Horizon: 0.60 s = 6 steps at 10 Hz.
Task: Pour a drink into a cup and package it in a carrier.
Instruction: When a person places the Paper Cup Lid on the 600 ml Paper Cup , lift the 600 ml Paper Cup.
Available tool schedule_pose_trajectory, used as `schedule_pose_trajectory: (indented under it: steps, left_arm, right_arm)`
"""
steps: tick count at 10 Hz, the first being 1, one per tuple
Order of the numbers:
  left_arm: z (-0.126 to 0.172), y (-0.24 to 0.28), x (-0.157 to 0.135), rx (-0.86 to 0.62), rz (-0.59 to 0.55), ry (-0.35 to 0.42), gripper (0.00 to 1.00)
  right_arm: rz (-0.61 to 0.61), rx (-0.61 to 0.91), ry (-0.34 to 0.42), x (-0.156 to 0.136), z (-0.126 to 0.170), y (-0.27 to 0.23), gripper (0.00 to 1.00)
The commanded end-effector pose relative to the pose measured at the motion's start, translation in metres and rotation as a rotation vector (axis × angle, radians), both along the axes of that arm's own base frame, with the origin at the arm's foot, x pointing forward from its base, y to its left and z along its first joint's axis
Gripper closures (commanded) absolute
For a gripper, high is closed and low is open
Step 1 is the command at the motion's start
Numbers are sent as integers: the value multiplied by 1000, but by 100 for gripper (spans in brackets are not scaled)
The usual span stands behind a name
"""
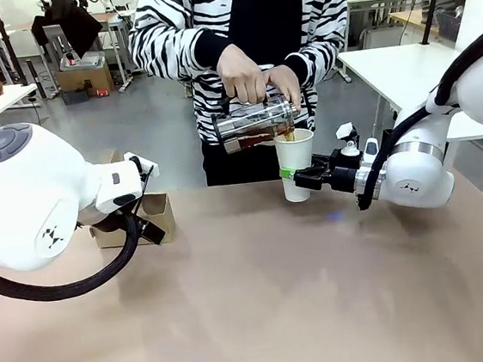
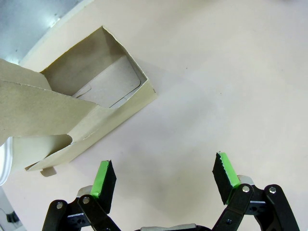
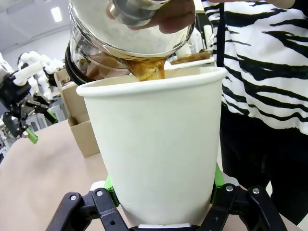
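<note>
A workshop with white worktables and a grey floor lies beyond a tan desk (image 1: 263, 300), whose near and middle stretches are bare and give wide room between the two arms. At the far edge stands a person in a black-and-white striped top, both hands (image 1: 243, 75) tipping a glass jug (image 1: 253, 124) with a metal frame. Brown drink (image 3: 147, 70) runs from its lip into the tall white cup (image 1: 296, 160), which sits right of centre, close to that far edge. The right pincer (image 1: 300, 176) is clamped around the cup's lower part, green pads (image 3: 109, 185) pressed to either side. Whether the cup's base rests on the desk cannot be told.

The brown cardboard carrier (image 1: 154, 216) stands at the far left, the desk's edge running just behind it. The left pincer (image 2: 164, 166) hangs over bare desk just beside the carrier, spread wide and holding nothing.

A small dark emblem on each arm's white shell is too small to read.
</note>
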<state>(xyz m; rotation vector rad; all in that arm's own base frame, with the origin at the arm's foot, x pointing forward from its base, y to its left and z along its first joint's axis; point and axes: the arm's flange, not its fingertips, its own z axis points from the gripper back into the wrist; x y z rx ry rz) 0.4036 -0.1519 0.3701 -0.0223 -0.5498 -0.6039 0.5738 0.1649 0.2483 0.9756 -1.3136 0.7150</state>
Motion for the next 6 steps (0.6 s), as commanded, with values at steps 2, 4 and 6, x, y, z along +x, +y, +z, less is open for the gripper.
schedule_pose_trajectory:
  steps: [2,4,6]
  left_arm:
    - [0,0,0,-2,-1,0,0]
    - [0,0,0,-2,-1,0,0]
    - [0,0,0,-2,-1,0,0]
  right_arm:
    - [-13,15,-1,-1,2,3,20]
    - [-13,15,-1,-1,2,3,20]
    - [-13,15,-1,-1,2,3,20]
